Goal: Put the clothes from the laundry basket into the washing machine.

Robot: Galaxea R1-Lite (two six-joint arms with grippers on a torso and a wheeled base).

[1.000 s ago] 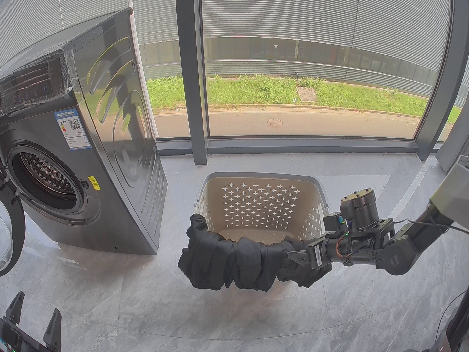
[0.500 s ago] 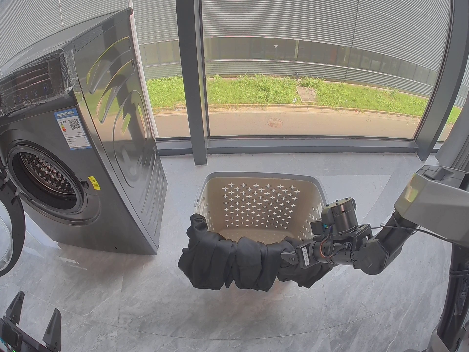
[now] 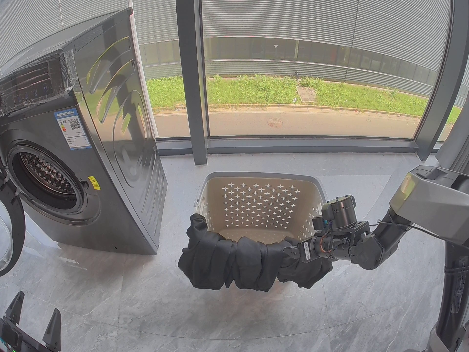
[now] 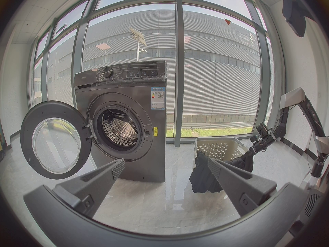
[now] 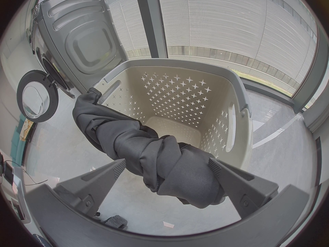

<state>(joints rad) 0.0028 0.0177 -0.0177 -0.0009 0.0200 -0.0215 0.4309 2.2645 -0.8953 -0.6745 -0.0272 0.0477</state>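
Observation:
A dark grey garment (image 3: 229, 264) lies twisted over the near rim of the cream laundry basket (image 3: 264, 199), its left end hanging outside. My right gripper (image 3: 289, 256) is at the garment's right end, open, with the bunched cloth (image 5: 164, 155) between its spread fingers (image 5: 219, 170). The basket's floor (image 5: 171, 124) is bare. The grey washing machine (image 3: 73, 138) stands to the left with its drum (image 4: 120, 129) exposed and its round door (image 4: 55, 139) swung open. My left gripper (image 3: 34, 319) hangs low at the near left, open and holding nothing, facing the machine (image 4: 164, 163).
The basket stands on a pale marble floor (image 3: 146, 299) in front of a large window with a dark pillar (image 3: 193, 74). Open floor separates the basket from the washing machine. The open door (image 3: 10, 226) juts out at the far left.
My right arm has moved left and slightly lower, bringing its open fingers around the garment's right end. The garment, basket and left gripper have stayed put.

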